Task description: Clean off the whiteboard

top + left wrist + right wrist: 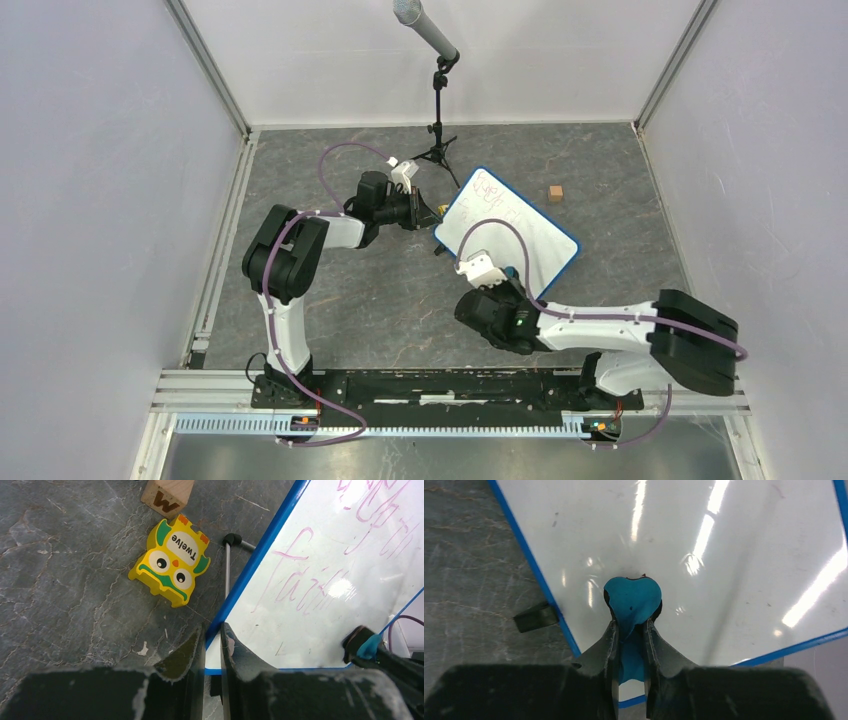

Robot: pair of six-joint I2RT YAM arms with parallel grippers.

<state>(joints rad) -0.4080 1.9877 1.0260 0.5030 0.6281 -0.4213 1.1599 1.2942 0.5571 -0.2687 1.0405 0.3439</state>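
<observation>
The whiteboard [520, 240] lies slantwise in the middle of the table, its long axis running from far-left to near-right as I look over the arms. The left gripper [212, 632] has its fingers drawn narrow on the blue rim at the board's left edge, pinching it to keep the board steady. The right gripper [630, 630] is clamped on the eraser [631, 600], a blue-backed block, pressed to the near part of the face. Under that wrist the white reads clean.

The pink scribbles [305, 585] lie the other way, at the far-left end of the board, up and away from the eraser. The right arm carries the tool, so the next stroke looks like its job: push away from the bases and a little leftward, toward the writing. The left arm is nearer the marks but busy holding.

Just off the held edge sit a yellow owl toy [170, 562] and a lettered wooden block [167, 495], both clear of the wiping path.
</observation>
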